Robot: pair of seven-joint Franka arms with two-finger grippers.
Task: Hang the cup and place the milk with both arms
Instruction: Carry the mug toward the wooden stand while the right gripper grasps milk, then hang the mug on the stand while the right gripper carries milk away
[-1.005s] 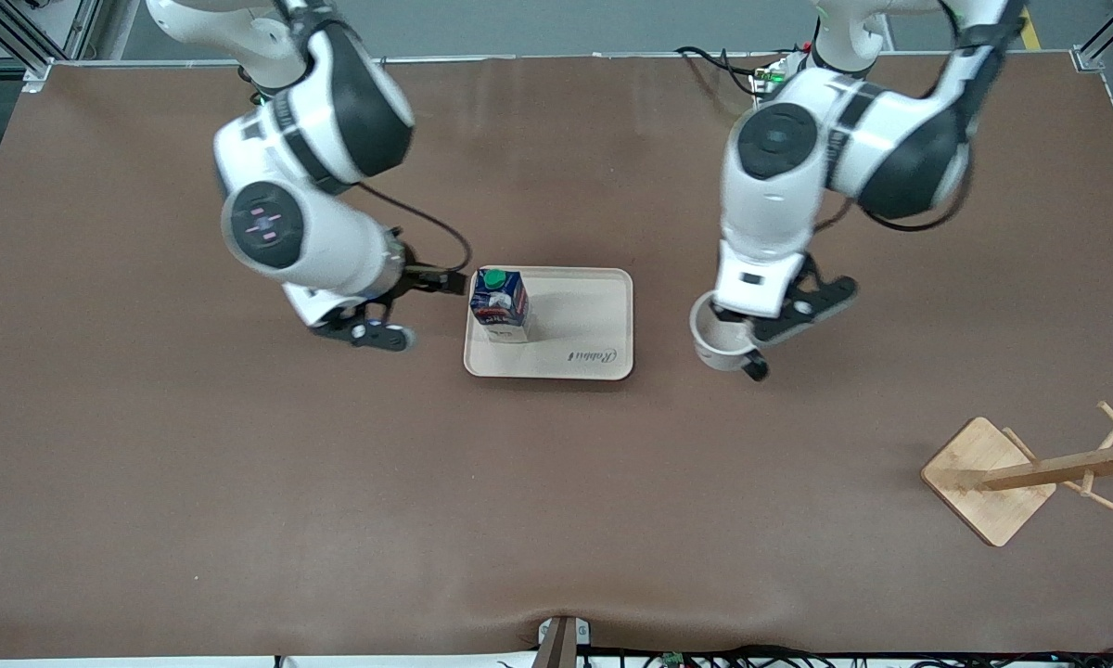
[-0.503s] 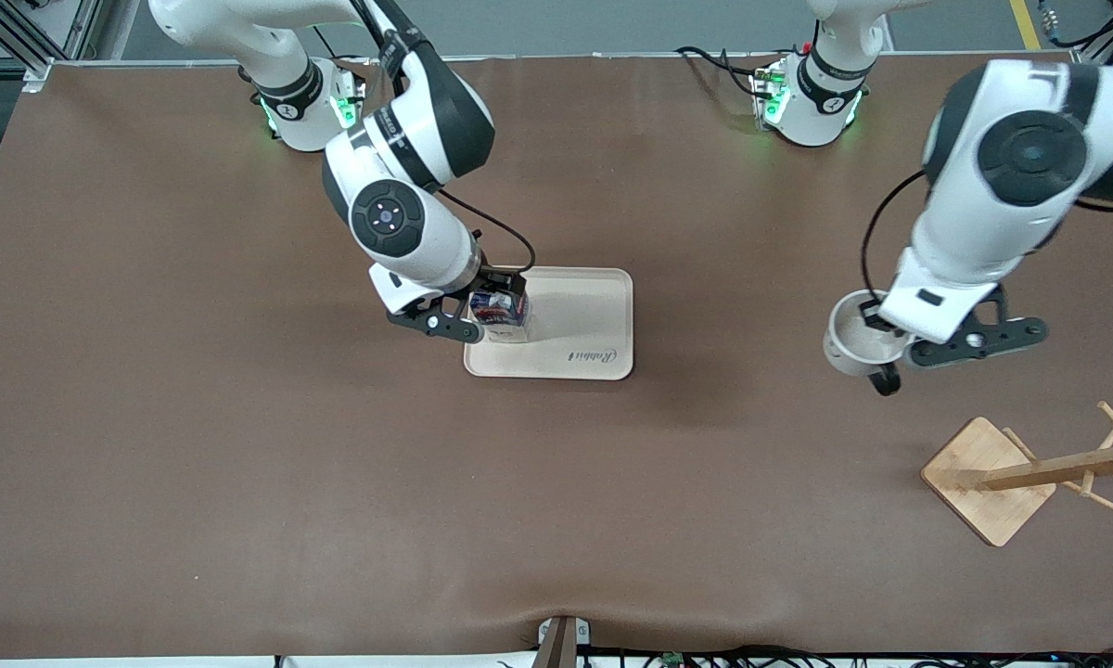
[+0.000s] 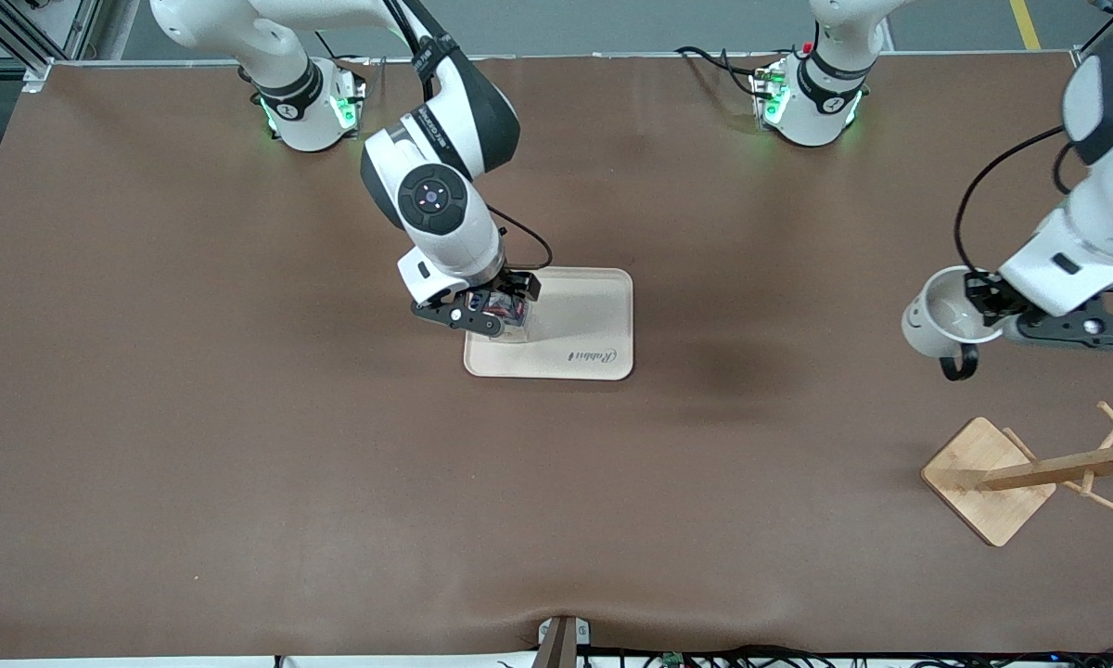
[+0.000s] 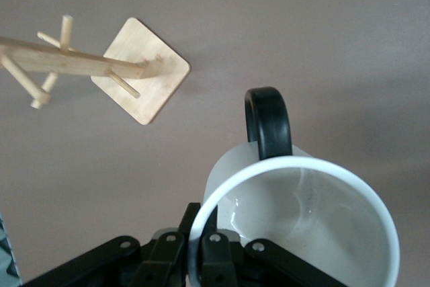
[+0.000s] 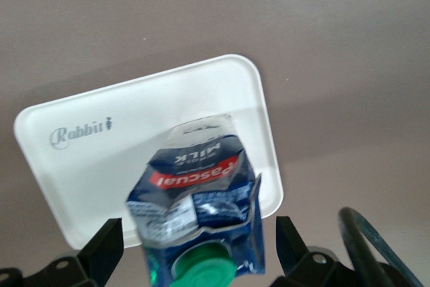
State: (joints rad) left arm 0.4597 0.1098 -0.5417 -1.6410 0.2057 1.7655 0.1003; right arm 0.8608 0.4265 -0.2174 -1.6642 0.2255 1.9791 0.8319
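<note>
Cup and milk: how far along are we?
Done: cup is lifted. In hand: left gripper holds the cup over the table near the rack; right gripper straddles the milk, open. Left: hang the cup; grip the milk and place it.

you see a brown table [image 3: 241,482] filling most of the front view, matte, evenly lit with soft shadows. grey floor [image 3: 612,26] shows past its top edge, metal framing [image 3: 5,37] at the corners, cables [image 3: 751,657] along the near edge.
</note>
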